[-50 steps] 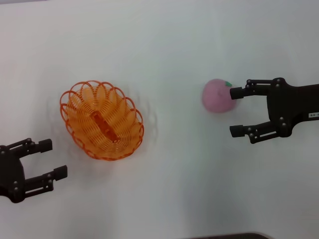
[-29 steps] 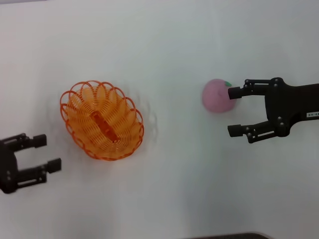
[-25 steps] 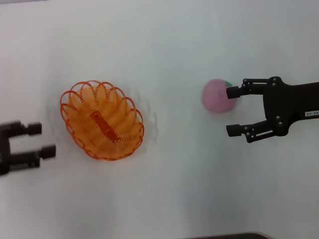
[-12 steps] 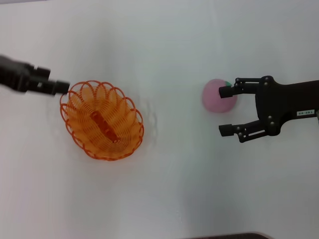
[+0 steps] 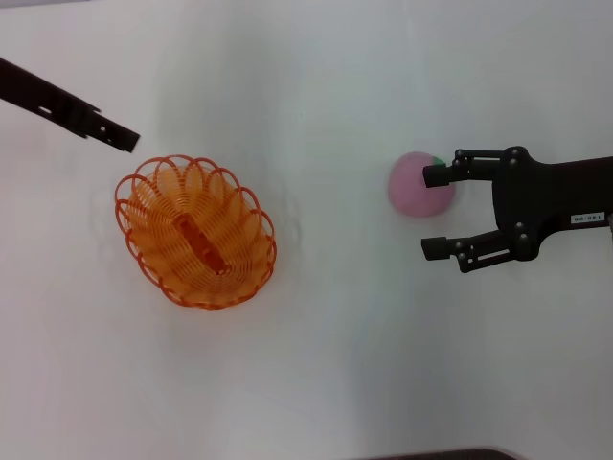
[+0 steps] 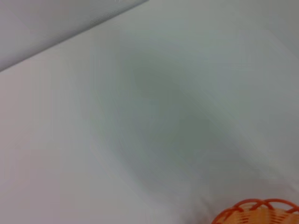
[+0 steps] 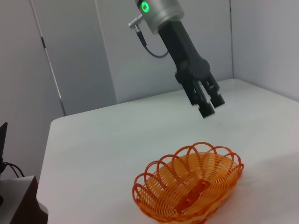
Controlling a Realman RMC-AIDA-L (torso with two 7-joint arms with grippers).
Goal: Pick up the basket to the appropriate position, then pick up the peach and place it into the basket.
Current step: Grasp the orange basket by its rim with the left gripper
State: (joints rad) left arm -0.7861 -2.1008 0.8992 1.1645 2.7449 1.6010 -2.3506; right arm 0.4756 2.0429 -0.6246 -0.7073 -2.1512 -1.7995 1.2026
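Note:
The orange wire basket (image 5: 196,232) sits left of centre on the white table, and its rim (image 6: 257,212) also edges into the left wrist view. The pink peach (image 5: 420,184) lies to the right. My right gripper (image 5: 433,213) is open just right of the peach, with its far finger (image 5: 436,175) above the peach's edge and the near finger off it. My left gripper (image 5: 123,140) hovers beyond the basket's far-left rim, pointing at it. In the right wrist view the basket (image 7: 189,189) lies below the left gripper (image 7: 211,108), whose fingers stand apart and hold nothing.
White table (image 5: 326,345) all around. A dark edge (image 5: 441,454) shows at the near side of the table. In the right wrist view, grey walls stand behind the table and a dark object (image 7: 3,140) sits off its side.
My left arm swung from the near-left of the basket to above and beyond its far-left rim. My right gripper edged left, closer to the peach. The basket and the peach stayed put.

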